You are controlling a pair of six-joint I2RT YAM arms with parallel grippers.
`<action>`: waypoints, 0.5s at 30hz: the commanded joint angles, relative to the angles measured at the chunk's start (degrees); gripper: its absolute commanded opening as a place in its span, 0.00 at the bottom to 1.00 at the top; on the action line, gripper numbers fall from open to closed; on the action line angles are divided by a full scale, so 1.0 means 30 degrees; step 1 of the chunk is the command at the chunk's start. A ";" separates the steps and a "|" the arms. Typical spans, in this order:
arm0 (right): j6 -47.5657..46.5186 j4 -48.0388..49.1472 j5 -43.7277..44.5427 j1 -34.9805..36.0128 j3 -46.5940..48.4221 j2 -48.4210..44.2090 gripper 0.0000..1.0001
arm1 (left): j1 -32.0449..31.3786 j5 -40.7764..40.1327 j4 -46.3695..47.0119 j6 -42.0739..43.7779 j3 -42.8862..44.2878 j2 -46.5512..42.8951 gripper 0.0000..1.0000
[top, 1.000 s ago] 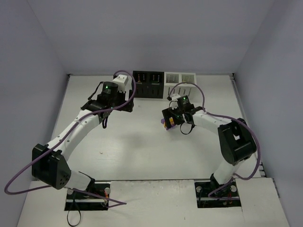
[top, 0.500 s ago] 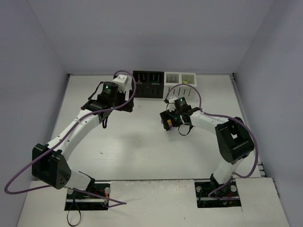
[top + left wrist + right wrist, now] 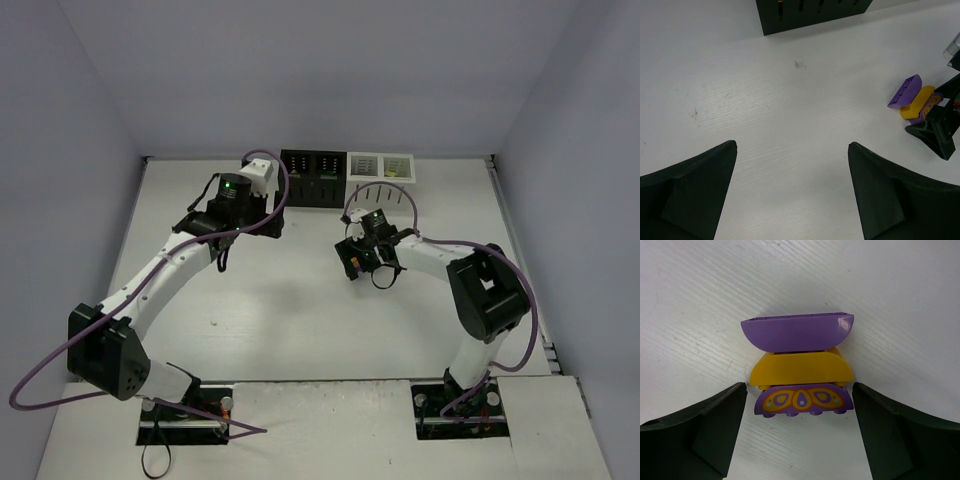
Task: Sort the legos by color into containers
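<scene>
A joined stack of legos lies on its side on the table in the right wrist view: a plain purple brick (image 3: pixel 797 332), an orange-yellow brick (image 3: pixel 800 369) and a purple brick with a yellow pattern (image 3: pixel 802 401). My right gripper (image 3: pixel 799 388) is open, one finger on each side of the stack, not gripping it. The stack (image 3: pixel 914 100) also shows at the right of the left wrist view. My left gripper (image 3: pixel 792 145) is open and empty over bare table. In the top view the right gripper (image 3: pixel 351 264) covers the stack. The left gripper (image 3: pixel 276 222) sits near the black containers (image 3: pixel 312 178).
The white containers (image 3: pixel 381 168) join the black ones in a row at the back of the table. A black bin's slotted wall (image 3: pixel 810 12) is at the top of the left wrist view. Grey walls close in the table on three sides.
My right gripper has moved a little left and forward, so the lego stack now lies between its fingers. The left arm has hardly moved.
</scene>
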 commanded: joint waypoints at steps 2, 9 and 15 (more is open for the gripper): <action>-0.0294 -0.0024 0.0968 0.0287 0.0997 0.0124 0.82 | -0.0150 -0.0079 0.0431 0.0400 0.1248 -0.0162 0.86; -0.0763 -0.0024 0.1145 0.0346 0.1085 0.0270 0.81 | -0.0209 -0.0050 0.0372 0.0429 0.1277 -0.0132 0.86; -0.0939 -0.0024 0.0795 0.0346 0.0998 0.0183 0.59 | -0.0267 -0.0079 0.0343 0.0488 0.1306 -0.0162 0.86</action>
